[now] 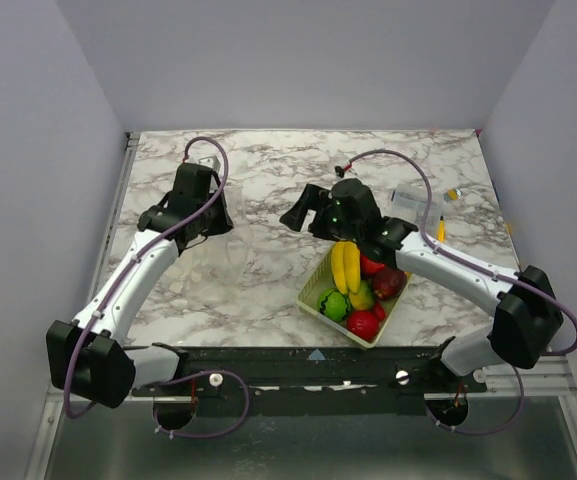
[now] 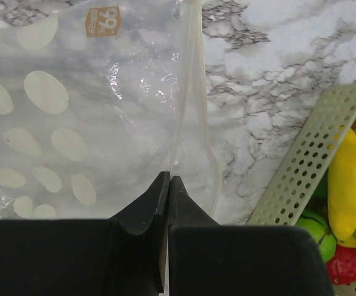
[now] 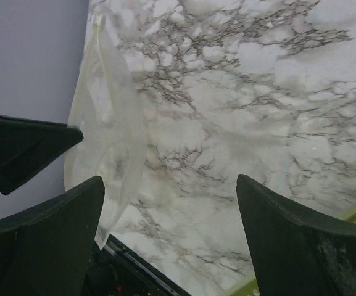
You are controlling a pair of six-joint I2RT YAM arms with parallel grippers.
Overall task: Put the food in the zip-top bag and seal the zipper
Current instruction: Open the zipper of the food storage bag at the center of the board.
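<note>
Bench [image 1: 268,160] of grey-veined marble is seen from above, closed in by pale walls at the far side and on both flanks. The left pincer [image 1: 216,222] is stretched over the left half, and the zip-top bag [image 1: 236,255], almost invisible, is made out just beside it. The right pincer [image 1: 298,213] is held over the middle, near the bag but apart from it. A lattice basket [image 1: 314,287] is set by the front edge on the right. All the food is inside it: bananas [image 1: 346,265], a green piece [image 1: 335,303], a red piece [image 1: 364,323] and a dark red piece [image 1: 389,283]. Bare marble is left open between bag and basket and across the far half. A clear box [image 1: 413,200] is seen at the far right.

From the left wrist, the left pincer [image 2: 167,185] is shown clenched, its tips pressed together on the bag's edge. The zip-top bag [image 2: 73,111], printed with pale ovals, is spread to the left. Its zipper strip [image 2: 193,92] runs away from the tips. The basket [image 2: 304,166] wall crosses the right corner, apart from the bag, with the bananas [image 2: 345,185] inside.

From the right wrist, the right pincer [image 3: 168,203] is shown released, its fingers spread wide over bare marble. The zip-top bag [image 3: 107,123] is seen at the left with the left pincer [image 3: 23,145] at its edge. It is lifted, not lying.
</note>
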